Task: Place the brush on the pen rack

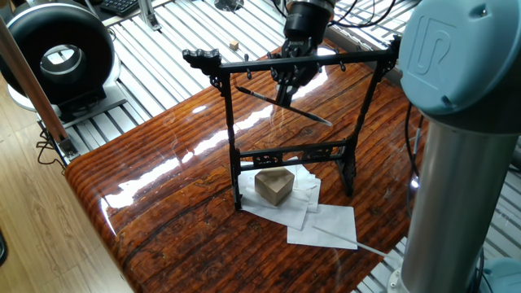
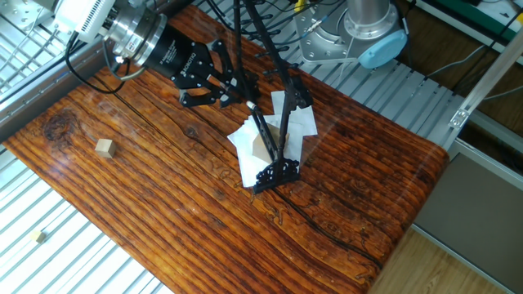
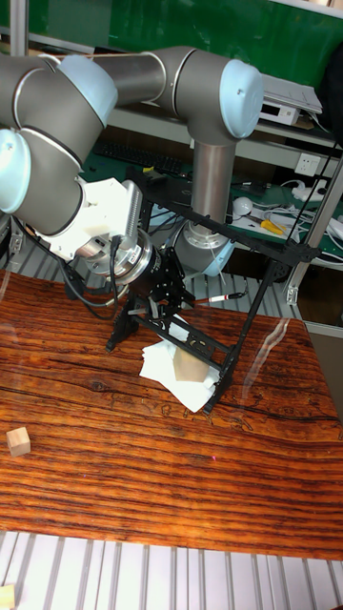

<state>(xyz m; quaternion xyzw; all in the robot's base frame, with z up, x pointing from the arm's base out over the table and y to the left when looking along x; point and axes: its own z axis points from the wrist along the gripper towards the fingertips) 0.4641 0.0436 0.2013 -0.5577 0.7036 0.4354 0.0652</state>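
Note:
The pen rack (image 1: 231, 122) is a tall black frame standing on the glossy wooden table (image 1: 163, 203); its top crossbar carries small pegs. My gripper (image 1: 284, 96) hangs just behind the crossbar near its middle, shut on the brush (image 1: 309, 115). The brush is thin and dark with a pale tip. It slants down to the right behind the rack, below the crossbar and above the lower rail. From above, the gripper (image 2: 222, 88) reaches in from the left against the rack (image 2: 276, 170). In the tall fixed view the gripper (image 3: 170, 303) sits at the rack's (image 3: 250, 319) left side.
A tan wooden block (image 1: 274, 185) lies on white papers (image 1: 326, 224) under the rack, with a thin pale rod (image 1: 350, 241) near them. A small wooden cube (image 2: 104, 147) lies apart on the table. A black round device (image 1: 57, 50) stands at the left and the arm's column (image 1: 456, 179) at the right.

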